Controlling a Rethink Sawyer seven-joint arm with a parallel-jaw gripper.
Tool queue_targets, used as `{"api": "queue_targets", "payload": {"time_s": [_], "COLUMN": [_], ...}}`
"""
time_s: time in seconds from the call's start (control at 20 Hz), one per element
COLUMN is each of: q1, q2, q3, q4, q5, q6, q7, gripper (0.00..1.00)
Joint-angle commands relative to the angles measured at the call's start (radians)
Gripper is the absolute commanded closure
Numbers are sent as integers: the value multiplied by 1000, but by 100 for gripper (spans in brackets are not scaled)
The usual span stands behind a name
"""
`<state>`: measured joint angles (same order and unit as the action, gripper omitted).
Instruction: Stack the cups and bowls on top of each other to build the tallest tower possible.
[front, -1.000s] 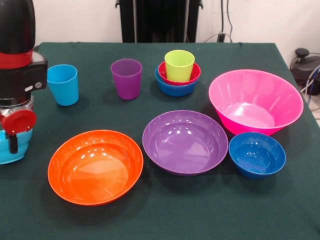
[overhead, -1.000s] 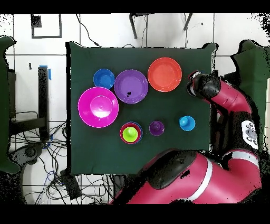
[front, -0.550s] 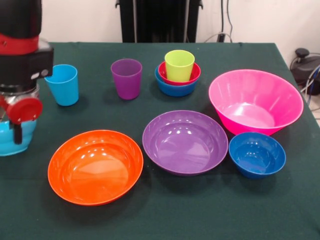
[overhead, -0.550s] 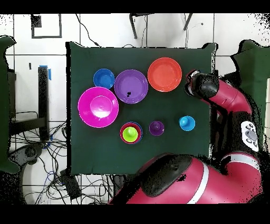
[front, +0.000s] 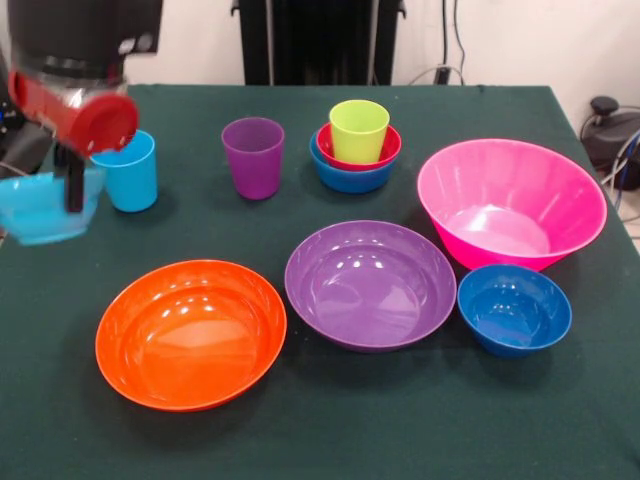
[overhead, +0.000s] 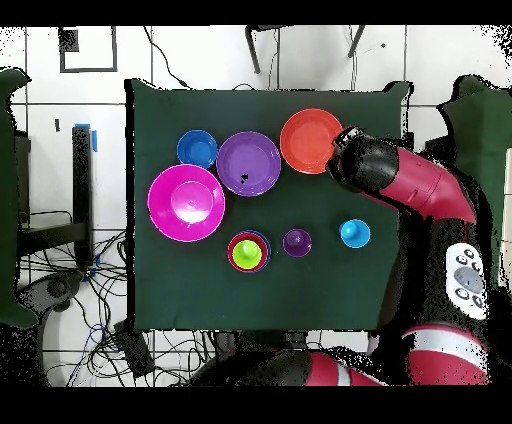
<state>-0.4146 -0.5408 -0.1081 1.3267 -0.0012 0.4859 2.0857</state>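
Observation:
My gripper (front: 71, 196) is shut on the rim of a small cyan bowl (front: 35, 215), which hangs above the table's left edge beside the light blue cup (front: 128, 172). The purple cup (front: 253, 157) stands to the right of it. The tower (front: 357, 147) at the back is a blue bowl, a red bowl inside it and a lime green cup on top. In the overhead view the arm's wrist (overhead: 360, 170) hides the gripper and the cyan bowl, between the orange bowl (overhead: 310, 140) and the light blue cup (overhead: 354, 233).
A wide orange bowl (front: 190, 333) and a wide purple bowl (front: 370, 285) lie at the front. The big pink bowl (front: 560, 185) stands at the right with a small dark blue bowl (front: 514, 310) in front of it. All stand on a dark green cloth.
The gripper has risen with the cyan bowl and moved inward over the table, from low at the left edge to beside the light blue cup. All else is still.

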Motion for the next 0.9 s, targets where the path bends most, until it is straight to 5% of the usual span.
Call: {"api": "queue_targets", "payload": {"time_s": [0.05,0.4,0.9], "q1": [63,81,135], "q2": [-118,-150,-155], "q3": [17,23,-16], "q4": [211,402,524], "q5": [23,121,237], "q6": [109,-31,-156], "q7": [125,235,317], "gripper": [100,100,100]}}
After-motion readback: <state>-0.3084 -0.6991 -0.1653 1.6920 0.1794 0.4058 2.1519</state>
